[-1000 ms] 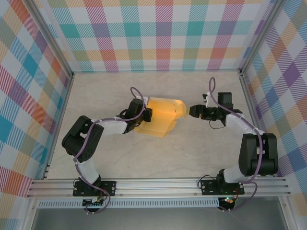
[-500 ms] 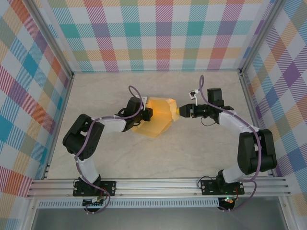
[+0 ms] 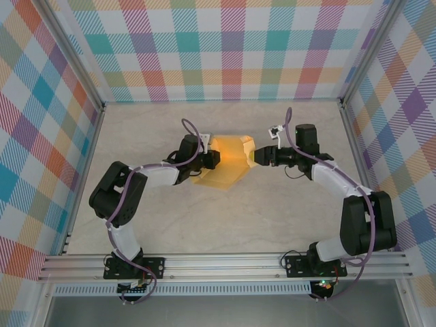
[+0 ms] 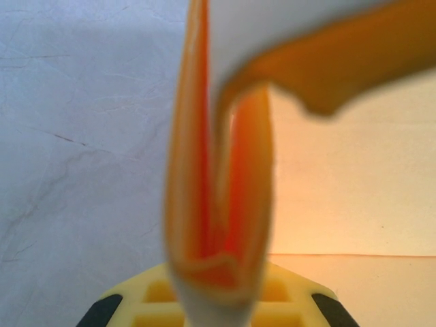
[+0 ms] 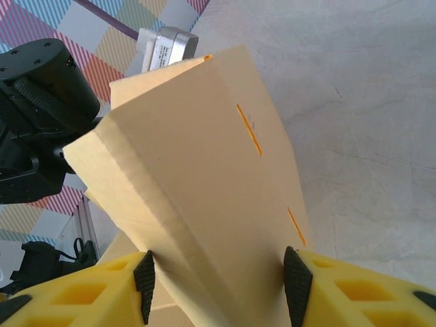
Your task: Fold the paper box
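1. Since a second ago the right end effector (image 3: 257,157) has come in across open counter (image 3: 272,211) to the right edge of the paper box (image 3: 228,162). The flap that lay spread toward it now stands folded inward, so the card looks narrower from above.
2. That box sits mid-counter between the two arms. Its lower panel rests on the surface and its upper part is held up off it.
3. On the box's left edge, the left end effector (image 3: 210,159) is clamped tight. From its own wrist you can see several layers of orange card pinched together between the jaws.
4. On the right, the jaws stand partway apart with a creased, tent-like panel filling the gap and both black pads (image 5: 144,276) against the card. I cannot tell whether it has closed onto the box, or how firmly.
5. My first worry is that squeezing on the right could crush that ridge along a fresh line instead of the scored crease.
6. Both arms touch the same thin sheet. Any pull apart or twist between them might tear it at the slits (image 5: 249,129) near the right pad, or drag it out of the left pinch.
7. If the right side backs off too early, I would expect the springy flap to pop back open.
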Available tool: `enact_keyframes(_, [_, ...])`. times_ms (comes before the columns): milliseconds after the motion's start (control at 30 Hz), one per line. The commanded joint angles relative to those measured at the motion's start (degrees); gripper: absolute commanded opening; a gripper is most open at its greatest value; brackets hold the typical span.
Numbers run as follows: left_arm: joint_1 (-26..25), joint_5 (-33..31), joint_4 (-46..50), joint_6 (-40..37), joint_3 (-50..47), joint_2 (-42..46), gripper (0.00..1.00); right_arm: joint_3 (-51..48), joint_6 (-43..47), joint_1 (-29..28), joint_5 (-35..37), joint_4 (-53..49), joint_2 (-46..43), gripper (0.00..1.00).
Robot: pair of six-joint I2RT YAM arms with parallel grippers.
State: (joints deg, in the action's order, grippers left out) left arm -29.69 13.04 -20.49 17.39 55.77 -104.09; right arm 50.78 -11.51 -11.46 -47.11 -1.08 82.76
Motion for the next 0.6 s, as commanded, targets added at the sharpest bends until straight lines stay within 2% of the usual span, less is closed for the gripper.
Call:
enact_keyframes(0, [0.51, 2.29, -1.21, 1.57, 1.92, -0.14, 0.02, -0.51, 1.29, -1.22, 1.79, 0.13, -0.32, 0.52])
enact_keyframes(133, [0.44, 2.43, -1.33, 2.39, 1.81, -0.32, 0.02, -1.21, -0.04, -3.08, 8.04, 1.1, -1.02, 0.47])
enact_keyframes(200, [0.25, 1.81, -1.57, 2.52, 1.47, -0.1, 0.02, -2.1, -1.27, -4.81, 15.2, 2.06, -2.25, 0.48])
enact_keyframes(300, [-0.39, 0.36, -1.47, 2.16, 1.15, 0.14, 0.02, -2.88, -2.86, -6.53, 20.95, 3.55, -2.97, 0.52])
enact_keyframes(567, [-2.92, -4.66, 0.59, 2.76, 1.7, 0.28, 0.02, -3.72, -2.19, -9.66, 32.57, 4.06, -2.06, 0.5])
